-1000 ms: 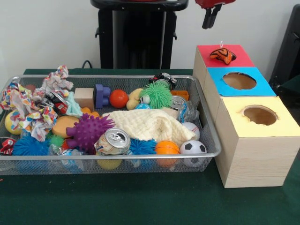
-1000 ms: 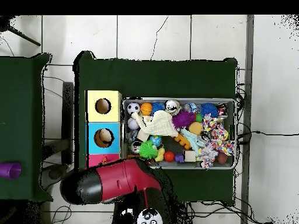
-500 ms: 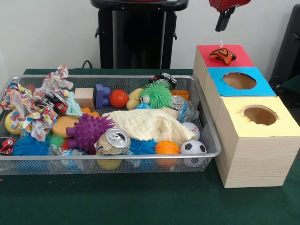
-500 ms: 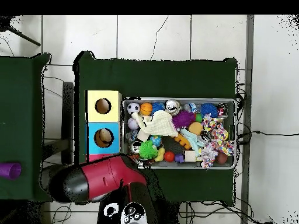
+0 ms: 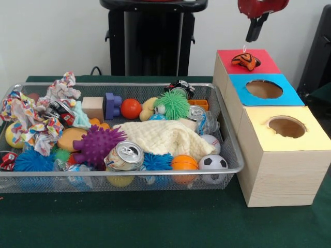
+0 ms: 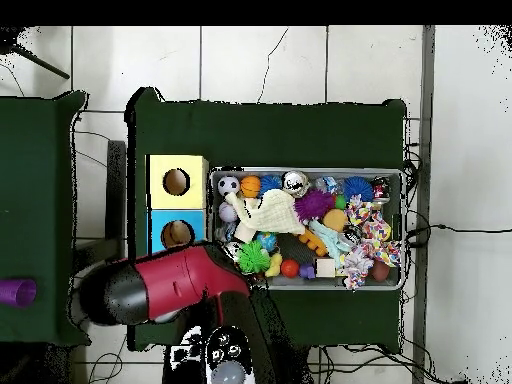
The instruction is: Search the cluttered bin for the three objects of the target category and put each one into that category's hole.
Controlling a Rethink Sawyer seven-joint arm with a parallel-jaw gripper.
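One arm (image 6: 165, 290), red and black, reaches from the base across the near-left corner of the table in the overhead view, covering the red box there. Front view shows only its gripper (image 5: 254, 34) hanging at the top edge, above and just behind the red box (image 5: 248, 62); fingers look close together with nothing between them, but can't tell for sure if it's closed. Orange-and-black striped toy (image 5: 245, 60) sits on the red box top, over where the hole would be, clear of the gripper. Blue box (image 5: 264, 89) and yellow box (image 5: 287, 127) holes are visible in both views; overhead shows something brownish inside the blue hole, which front view doesn't. Bin (image 5: 230, 150) is a wire mesh tray just beside the boxes, packed: cream cloth (image 5: 163, 137), purple spiky ball (image 5: 96, 143), green spiky ball (image 5: 172, 104), can (image 5: 124, 156), soccer ball (image 5: 213, 163), orange ball (image 5: 131, 108), wooden block (image 5: 93, 107), blue block (image 5: 111, 105), knotted rag (image 5: 31, 121). Table (image 5: 155, 217) has a dark green cover. Overhead shows white tiled floor (image 6: 260, 62), cables around the table, and a second green table (image 6: 35, 215) to the left with a purple object (image 6: 16, 292) on it.
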